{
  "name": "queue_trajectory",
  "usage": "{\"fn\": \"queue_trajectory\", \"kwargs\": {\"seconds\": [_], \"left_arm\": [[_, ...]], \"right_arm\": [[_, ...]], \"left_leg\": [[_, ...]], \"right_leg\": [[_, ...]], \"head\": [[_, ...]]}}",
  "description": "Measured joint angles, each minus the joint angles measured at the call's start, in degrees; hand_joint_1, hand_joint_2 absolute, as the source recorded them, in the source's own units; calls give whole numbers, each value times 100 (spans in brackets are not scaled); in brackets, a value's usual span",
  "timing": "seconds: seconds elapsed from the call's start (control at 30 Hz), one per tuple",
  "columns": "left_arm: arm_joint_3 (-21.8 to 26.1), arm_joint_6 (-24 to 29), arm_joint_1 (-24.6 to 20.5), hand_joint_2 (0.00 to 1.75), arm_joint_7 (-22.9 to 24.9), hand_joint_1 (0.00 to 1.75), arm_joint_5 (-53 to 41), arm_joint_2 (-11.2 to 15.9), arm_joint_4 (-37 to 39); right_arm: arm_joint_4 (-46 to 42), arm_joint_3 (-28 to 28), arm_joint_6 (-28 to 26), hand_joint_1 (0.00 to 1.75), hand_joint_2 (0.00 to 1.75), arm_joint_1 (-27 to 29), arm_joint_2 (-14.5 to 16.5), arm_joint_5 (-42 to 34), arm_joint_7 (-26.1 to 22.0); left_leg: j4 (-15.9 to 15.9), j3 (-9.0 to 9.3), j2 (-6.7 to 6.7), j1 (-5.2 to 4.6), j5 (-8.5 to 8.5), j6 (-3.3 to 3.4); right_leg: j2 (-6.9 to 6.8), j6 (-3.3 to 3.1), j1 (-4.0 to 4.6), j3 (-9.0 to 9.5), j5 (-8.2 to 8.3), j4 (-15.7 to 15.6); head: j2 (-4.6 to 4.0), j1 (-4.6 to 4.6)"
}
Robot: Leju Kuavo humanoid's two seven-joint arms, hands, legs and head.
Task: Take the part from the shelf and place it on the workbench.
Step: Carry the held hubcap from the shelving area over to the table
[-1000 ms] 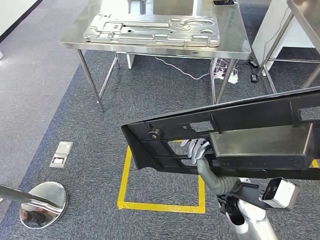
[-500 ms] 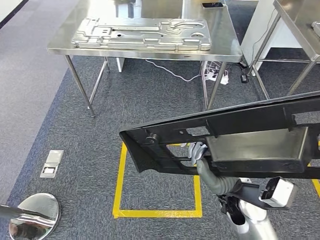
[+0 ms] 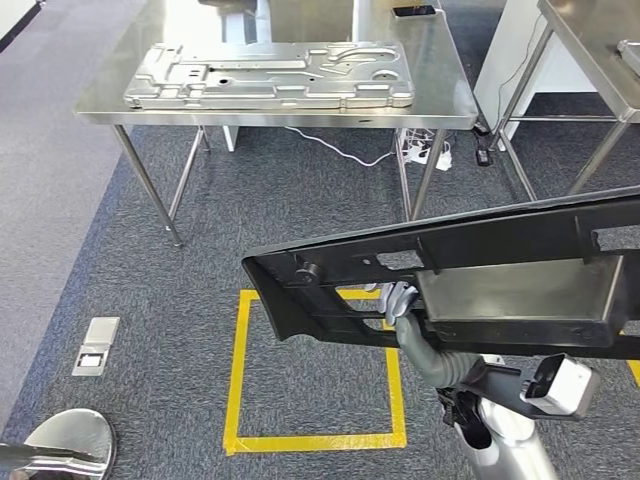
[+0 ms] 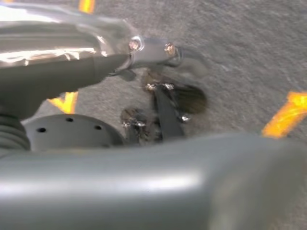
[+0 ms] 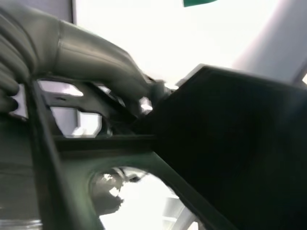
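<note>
High forward-down head view; close, blurred wrist views, floor-facing and part-facing.

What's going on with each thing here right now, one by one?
Black part: carried in the air, tilted, not yet on any table.
Right robot hand: gripping the black part from below.
Workbench: standing ahead, across the carpet.
Silver panel: lying flat on the workbench.
Left robot hand: blurred, state unclear.

The right robot hand grips the long black part above grey carpet.
</note>
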Motion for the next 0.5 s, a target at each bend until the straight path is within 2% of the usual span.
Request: {"fn": "queue_trajectory", "kwargs": {"seconds": [0.1,0.13,0.17,0.23,0.27,0.3,0.33,0.4,0.43,0.47,0.5], "left_arm": [[-1,-1,-11,175,-8,0,1,7,0],[-1,-2,-11,175,-11,0,2,9,0],[-1,-2,-12,175,-14,0,2,10,0],[-1,-3,-17,175,-15,0,2,9,0],[-1,-3,-17,175,-15,0,2,9,0],[-1,-2,-14,175,-15,0,2,9,0],[-1,-2,-10,175,-15,0,2,10,0],[-1,-1,-6,175,-15,0,2,11,0],[-1,-2,-11,175,-15,0,2,11,0],[-1,-2,-17,175,-15,0,2,11,0],[-2,-2,-24,175,-14,0,2,11,0]], "right_arm": [[-38,0,12,175,175,-3,-2,2,-12],[-46,0,15,175,175,-9,-3,1,-19],[-52,-1,17,175,175,-12,-4,0,-25],[-58,-1,18,175,175,1,-7,0,-32],[-59,-2,18,175,175,16,-9,1,-33],[-60,-2,18,175,175,30,-10,2,-34],[-60,-3,18,175,175,37,-11,2,-35],[-62,-7,18,175,175,42,-13,2,-39],[-67,-10,18,175,175,45,-14,1,-45],[-72,-12,19,175,175,49,-16,-1,-52],[-76,-14,20,175,175,57,-17,-2,-62]], "left_leg": [[-194,97,1,32,-111,70],[-245,150,4,50,-117,91],[-290,208,9,65,-128,113],[-311,293,19,61,-183,148],[-311,337,21,61,-222,152],[-311,394,21,63,-267,148],[-311,463,19,66,-316,138],[-315,617,17,73,-425,102],[-311,672,14,70,-476,70],[-308,698,15,63,-514,39],[-317,705,19,57,-535,11]], "right_leg": [[-20,85,-4,6,-53,-12],[-31,105,-1,-36,-116,103],[-39,118,0,-139,-211,321],[-44,127,4,-579,-430,1048],[-45,130,4,-797,-457,1340],[-46,132,3,-947,-380,1479],[-51,134,2,-983,-181,1386],[-82,123,4,-836,340,793],[-102,109,17,-741,499,518],[-117,81,30,-668,535,318],[-116,51,46,-638,480,252]], "head": [[0,0],[0,3],[0,6],[0,9],[0,10],[0,10],[0,10],[0,9],[0,8],[0,8],[0,6]]}}
